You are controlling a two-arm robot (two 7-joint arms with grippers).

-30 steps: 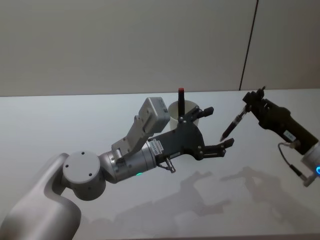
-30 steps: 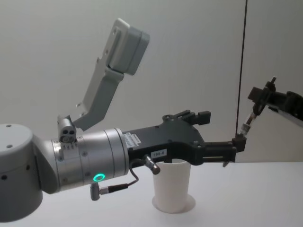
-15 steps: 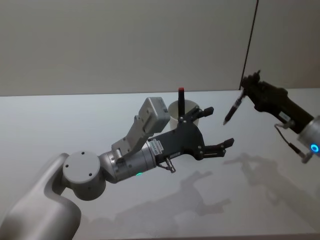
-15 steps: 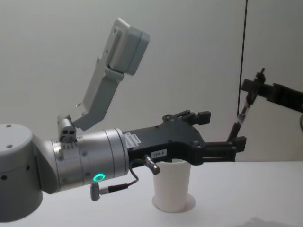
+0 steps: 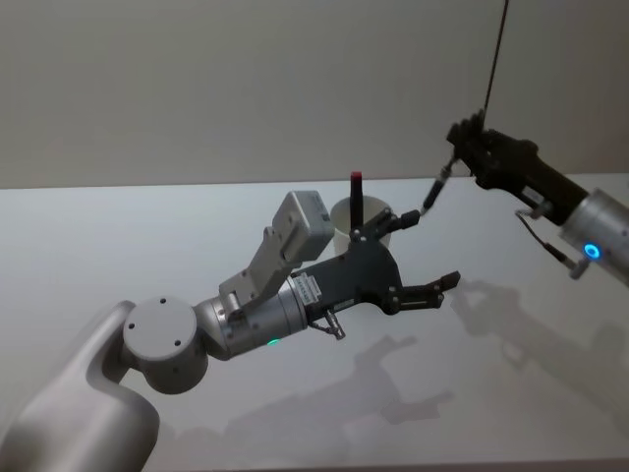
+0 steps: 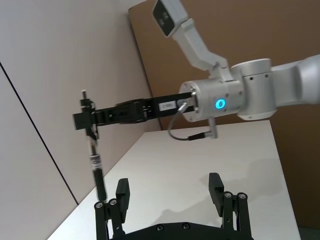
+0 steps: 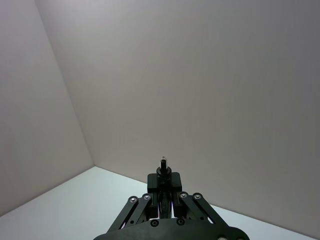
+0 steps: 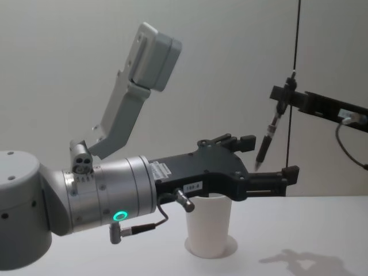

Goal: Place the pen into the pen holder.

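Note:
The pen holder [image 5: 343, 237], a white paper cup [image 8: 210, 227], stands on the table, partly hidden behind my left gripper [image 5: 428, 254]. That gripper hovers open just in front of and above the cup, with nothing between its fingers [image 6: 216, 185]. My right gripper [image 5: 462, 146] is raised to the right of the cup and is shut on the upper end of a dark pen [image 5: 435, 191]. The pen [image 8: 268, 138] hangs tip down, above and to the right of the cup's rim, and its tip is close to the left gripper's far finger. From the left wrist the pen [image 6: 95, 162] hangs just off one fingertip.
A dark pen with a red top [image 5: 356, 200] stands inside the cup. The white table [image 5: 147, 226] stretches to a plain wall, which has a dark vertical seam [image 8: 296, 40] at the right.
My right gripper has risen and swung left with the pen, bringing it from the far right to just beside the cup. The left arm has not moved.

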